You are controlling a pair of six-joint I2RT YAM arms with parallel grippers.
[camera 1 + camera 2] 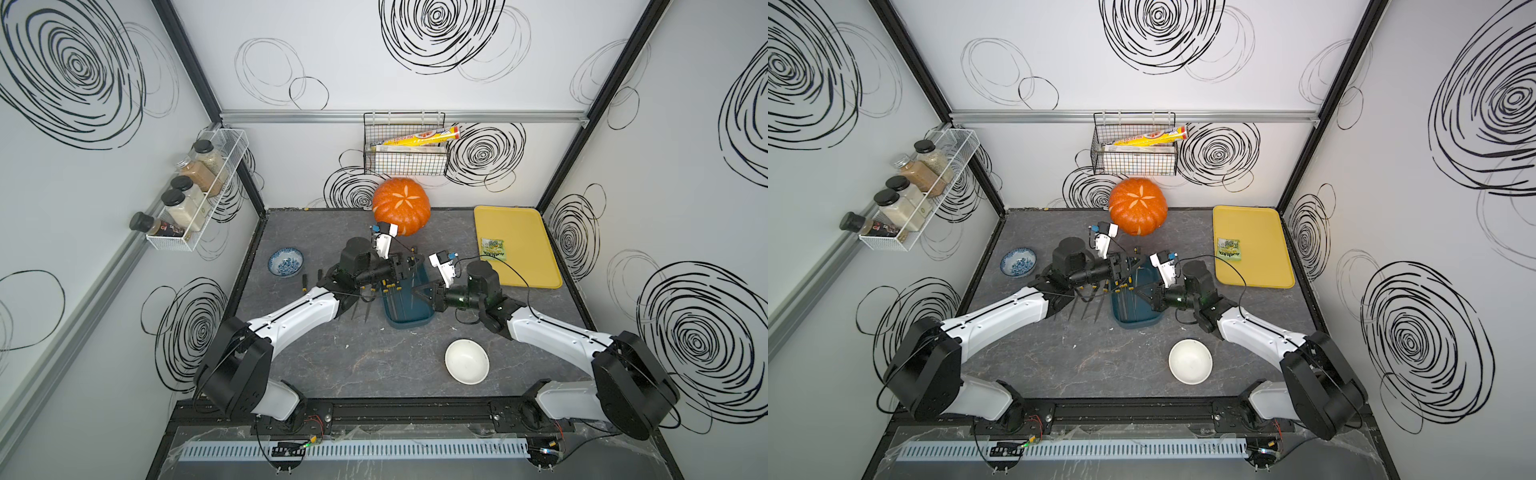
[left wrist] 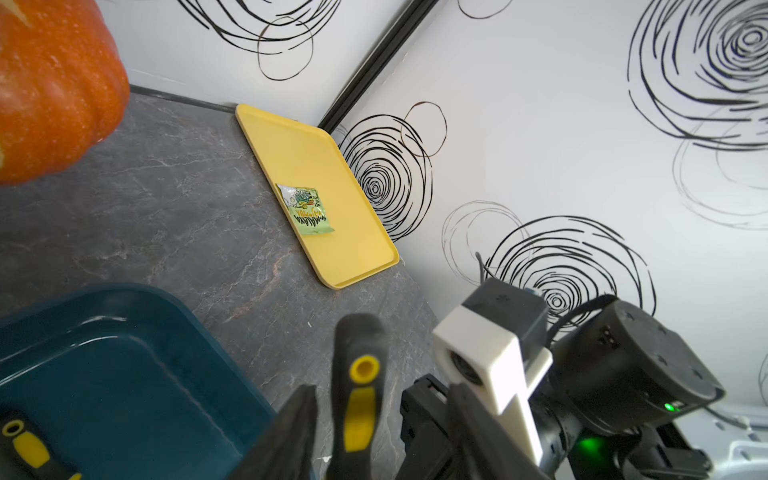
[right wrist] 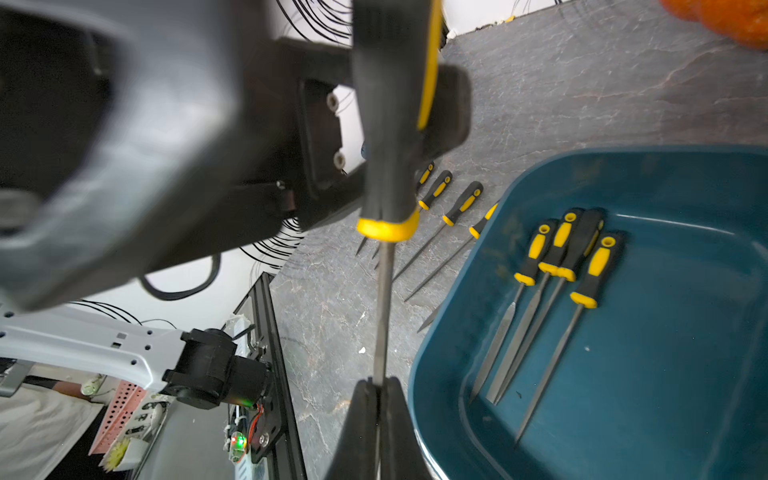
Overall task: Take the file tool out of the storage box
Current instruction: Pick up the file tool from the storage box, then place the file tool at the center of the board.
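Print on the green packet point(image 2: 307, 210) and the yellow box point(image 1: 422, 137) is too blurred to read

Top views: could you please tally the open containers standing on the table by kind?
bowls: 2, the blue-patterned bowl and the white bowl
yellow tray: 1
storage box: 1
total: 4

An orange pumpkin point(image 1: 401, 206) stands at the back wall; a green packet point(image 1: 493, 248) lies on the yellow tray point(image 1: 524, 226)
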